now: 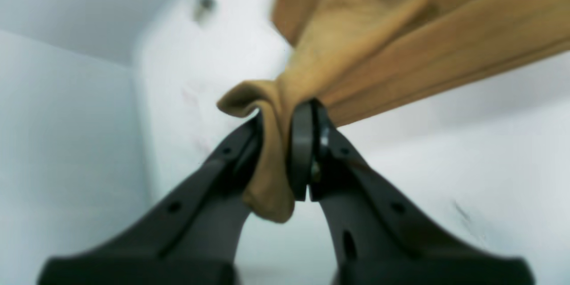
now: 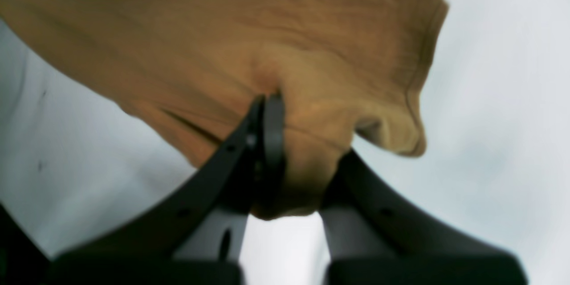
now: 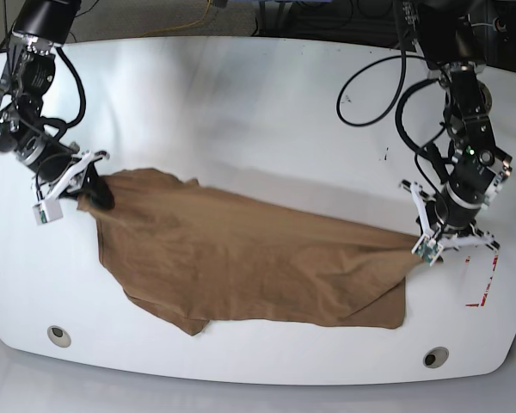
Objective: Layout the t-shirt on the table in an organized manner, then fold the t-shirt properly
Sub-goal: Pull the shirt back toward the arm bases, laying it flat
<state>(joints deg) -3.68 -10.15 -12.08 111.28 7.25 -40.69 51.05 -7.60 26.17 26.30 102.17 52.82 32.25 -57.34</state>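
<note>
The tan-brown t-shirt (image 3: 249,267) is stretched across the white table (image 3: 241,103) between my two grippers, sagging toward the front edge. My left gripper (image 3: 423,247), on the base view's right, is shut on one end of the cloth. In the left wrist view the left gripper (image 1: 278,142) pinches a bunched fold of the t-shirt (image 1: 401,40). My right gripper (image 3: 93,194), on the base view's left, is shut on the opposite end. In the right wrist view the right gripper (image 2: 303,142) is buried in the t-shirt (image 2: 222,40), which wraps over one finger.
Two round grey holes (image 3: 58,335) (image 3: 435,356) sit near the table's front edge. A red dashed mark (image 3: 483,288) lies at the right, just beyond the left gripper. Black cables (image 3: 374,86) loop over the table's back right.
</note>
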